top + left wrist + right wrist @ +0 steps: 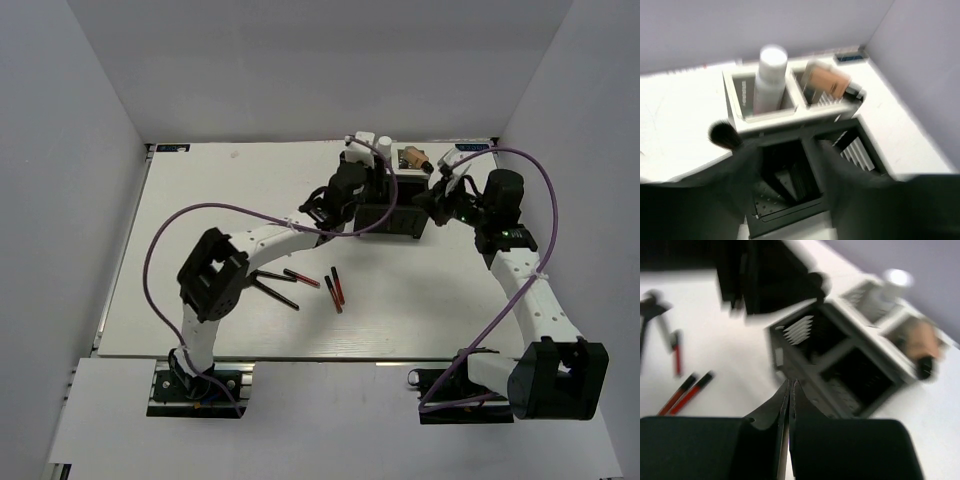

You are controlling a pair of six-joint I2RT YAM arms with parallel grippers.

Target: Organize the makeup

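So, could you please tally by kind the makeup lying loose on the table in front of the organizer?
Red-black pencils: 3
Thin black sticks, likely brushes: 2
Total: 5

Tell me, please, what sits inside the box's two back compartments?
A white bottle stands in the left one; a tan bottle leans in the right. The box walls hide the white one's lower end.
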